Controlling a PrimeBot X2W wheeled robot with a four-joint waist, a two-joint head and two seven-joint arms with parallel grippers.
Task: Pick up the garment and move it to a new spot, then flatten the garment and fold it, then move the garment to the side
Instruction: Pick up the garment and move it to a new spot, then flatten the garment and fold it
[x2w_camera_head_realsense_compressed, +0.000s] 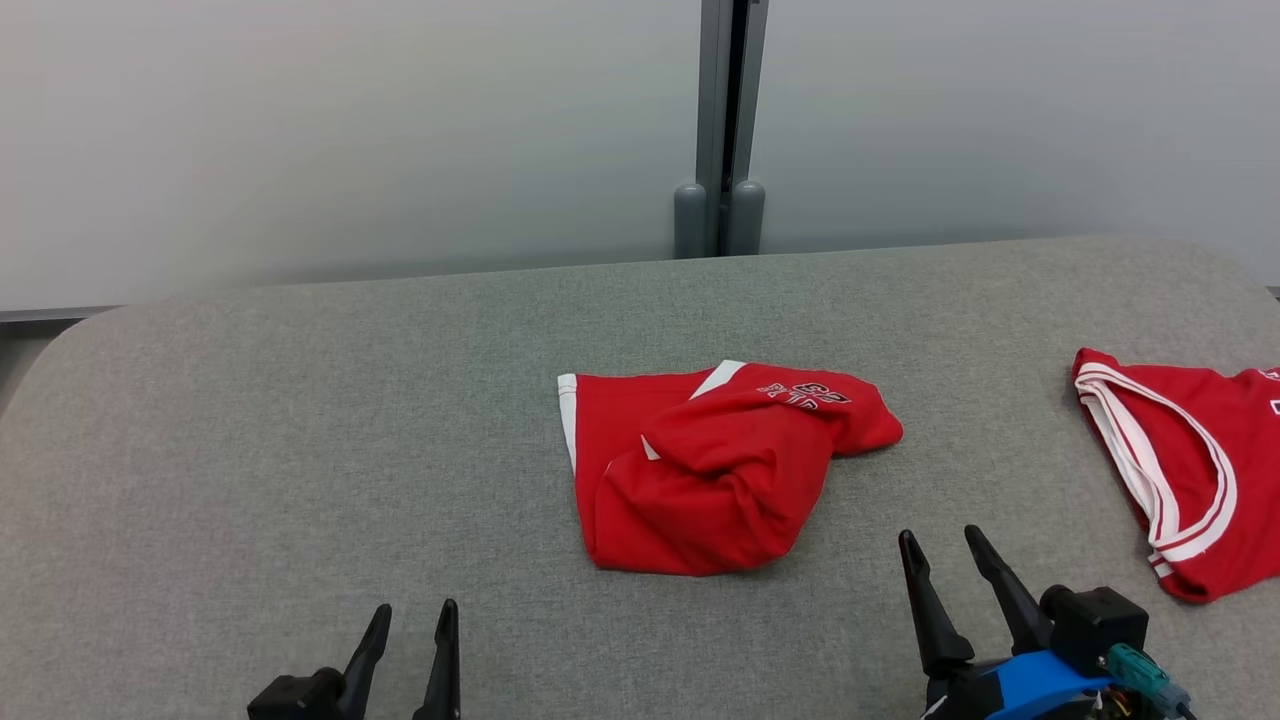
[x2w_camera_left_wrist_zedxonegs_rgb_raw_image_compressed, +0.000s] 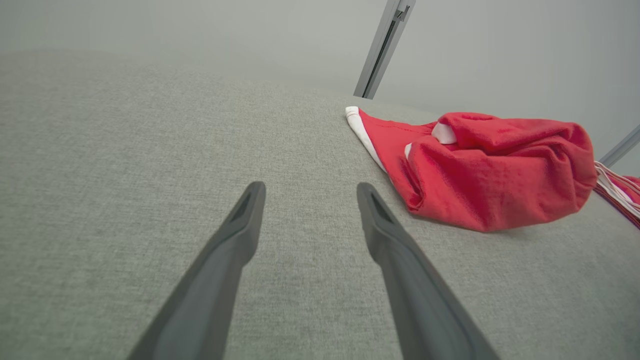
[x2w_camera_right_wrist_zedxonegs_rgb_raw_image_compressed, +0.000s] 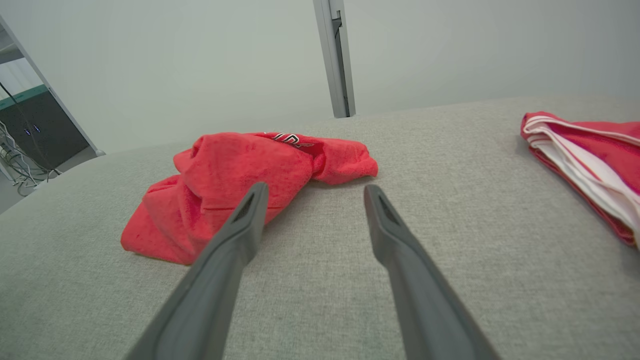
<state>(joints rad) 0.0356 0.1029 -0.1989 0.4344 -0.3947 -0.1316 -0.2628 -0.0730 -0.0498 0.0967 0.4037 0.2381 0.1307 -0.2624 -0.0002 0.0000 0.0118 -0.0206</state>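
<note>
The red garment (x2w_camera_head_realsense_compressed: 715, 470) lies crumpled in a heap about the middle of the grey worktop (x2w_camera_head_realsense_compressed: 250, 450), well clear of every edge; a second red garment (x2w_camera_head_realsense_compressed: 1190, 460) with white trim lies at the right edge. The left gripper (x2w_camera_head_realsense_compressed: 416, 606) sits by the front edge, fingers spread, nothing between them; the right gripper (x2w_camera_head_realsense_compressed: 939, 533), likewise spread and empty, stands just off the heap's front right side. The step in hand looks to be the pick-up; it should go best by pinching a raised fold rather than the flat white-edged hem, coming down over the bulge, and lifting clear before carrying, so the cloth neither drags nor nears the other garment.
</note>
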